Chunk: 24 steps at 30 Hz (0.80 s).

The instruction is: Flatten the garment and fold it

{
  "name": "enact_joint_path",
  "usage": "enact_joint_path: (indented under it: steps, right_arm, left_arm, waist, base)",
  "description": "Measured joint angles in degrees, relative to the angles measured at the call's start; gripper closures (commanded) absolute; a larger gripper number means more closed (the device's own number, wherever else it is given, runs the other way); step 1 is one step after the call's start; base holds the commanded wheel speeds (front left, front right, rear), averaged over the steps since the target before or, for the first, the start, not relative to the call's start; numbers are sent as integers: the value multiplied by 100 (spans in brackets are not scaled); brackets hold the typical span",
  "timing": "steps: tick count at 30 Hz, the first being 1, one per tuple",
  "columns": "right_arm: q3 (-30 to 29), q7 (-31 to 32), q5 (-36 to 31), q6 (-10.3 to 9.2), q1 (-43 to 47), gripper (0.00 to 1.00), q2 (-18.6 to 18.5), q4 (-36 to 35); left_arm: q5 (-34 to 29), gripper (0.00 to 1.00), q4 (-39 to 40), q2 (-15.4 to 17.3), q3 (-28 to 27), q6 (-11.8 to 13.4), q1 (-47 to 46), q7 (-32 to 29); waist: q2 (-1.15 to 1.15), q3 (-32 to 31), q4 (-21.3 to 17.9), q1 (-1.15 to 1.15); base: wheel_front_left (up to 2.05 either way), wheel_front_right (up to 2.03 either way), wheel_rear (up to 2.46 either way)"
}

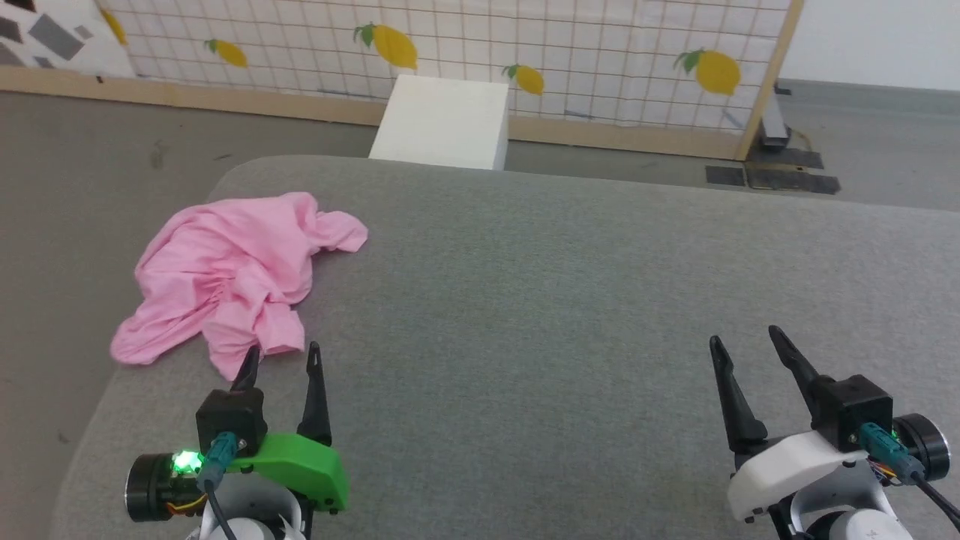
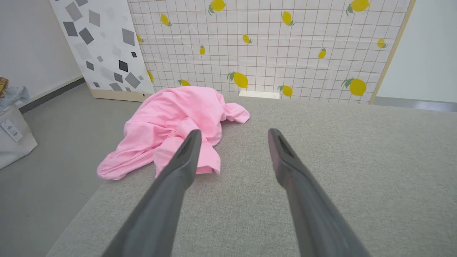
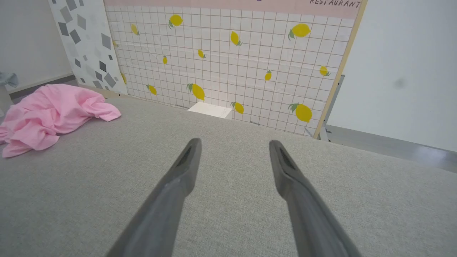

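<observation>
The light pink garment point(image 1: 229, 274) lies crumpled in a heap at the far left of the grey padded table point(image 1: 562, 300), one lobe hanging over the left edge. The left wrist view shows the garment point(image 2: 175, 125) just beyond its left finger, and it sits far left in the right wrist view point(image 3: 50, 112). My left gripper point(image 1: 283, 360) is open just short of the heap's near edge, holding nothing. My right gripper point(image 1: 746, 341) is open over bare table at the lower right, far from the cloth. No waistband tag is visible.
A white box point(image 1: 444, 120) stands on the floor behind the table. A lemon-patterned grid screen point(image 1: 465, 45) closes the back. A pale bin point(image 2: 10, 135) sits on the floor to the left. Grey floor point(image 1: 75, 195) drops off past the table's left edge.
</observation>
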State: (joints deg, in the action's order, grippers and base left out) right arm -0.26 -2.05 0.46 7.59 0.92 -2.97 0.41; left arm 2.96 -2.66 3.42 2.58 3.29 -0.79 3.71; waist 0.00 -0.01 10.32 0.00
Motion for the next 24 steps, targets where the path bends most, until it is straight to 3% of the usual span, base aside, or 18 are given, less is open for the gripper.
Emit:
enact_joint_path:
  steps: [24]
  right_arm:
    - [51,-127,-9,0,-1,0,1,-18]
  left_arm:
    - [196,0,-7,1,101,258,8,265]
  waist:
    - [0,110,680,0]
  base:
    - [-3,-3,-3]
